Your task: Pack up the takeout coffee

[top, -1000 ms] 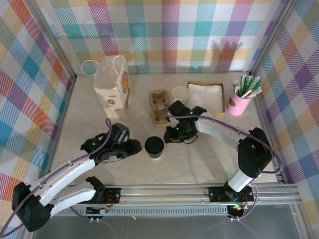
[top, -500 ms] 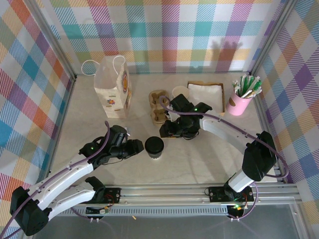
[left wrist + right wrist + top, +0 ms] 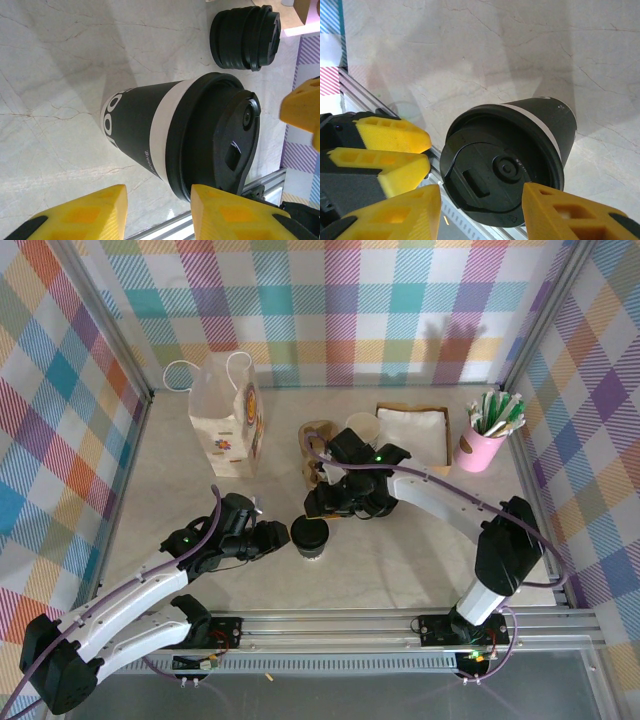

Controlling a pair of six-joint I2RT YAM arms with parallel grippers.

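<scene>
The takeout coffee (image 3: 310,534) stands upright with its lid on, at the middle of the table near the near edge. The left gripper (image 3: 159,200) sits just beside it on the left, fingers partly apart with nothing between them, probably there to steady the cup. The right gripper (image 3: 481,194) hangs over the lid, fingers partly open above its edge and, as far as I can see, not pinching. The paper bag (image 3: 226,415) stands open toward the far left corner, presumably where the cup is headed. A cardboard carrier (image 3: 312,440) lies near the far edge.

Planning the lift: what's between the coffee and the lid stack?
Bare table lies between the coffee and the lid stack, in the left wrist view.
</scene>
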